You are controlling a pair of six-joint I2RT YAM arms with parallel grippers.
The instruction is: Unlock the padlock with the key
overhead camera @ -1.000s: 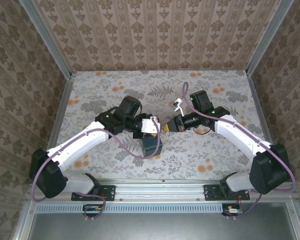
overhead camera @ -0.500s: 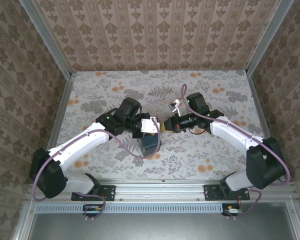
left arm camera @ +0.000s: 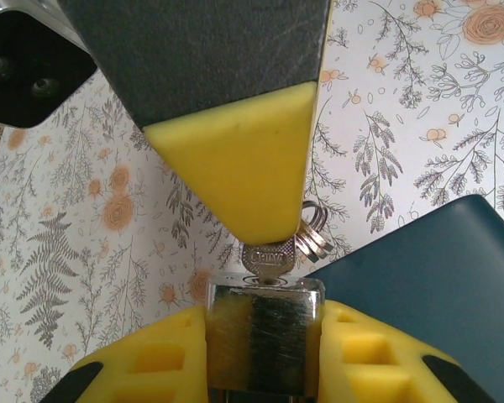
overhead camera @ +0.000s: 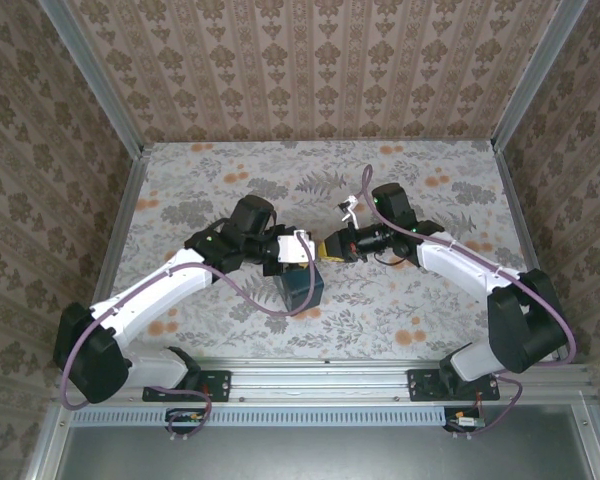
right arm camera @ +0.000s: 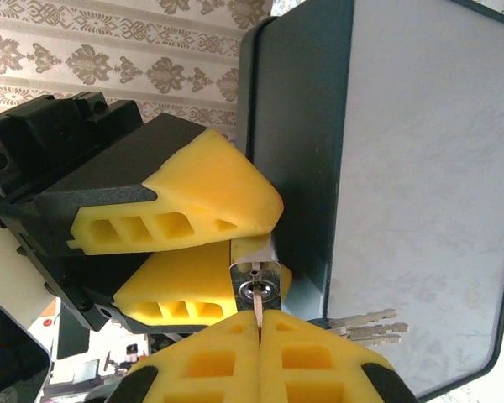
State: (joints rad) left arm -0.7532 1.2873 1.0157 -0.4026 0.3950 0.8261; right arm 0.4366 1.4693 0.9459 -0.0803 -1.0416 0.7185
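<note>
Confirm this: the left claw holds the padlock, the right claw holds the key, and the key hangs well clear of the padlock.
Wrong on the last part: in the right wrist view the tip of the key sits in the keyhole of the padlock. The left claw holds the padlock, the right claw the key.

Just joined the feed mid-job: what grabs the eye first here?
The two hands meet nose to nose mid-scene: the left hand clamps the padlock while the right hand pinches the key, its blade in the keyhole. Right beside them stands the dark blue tin, spare keys dangling before it.
</note>
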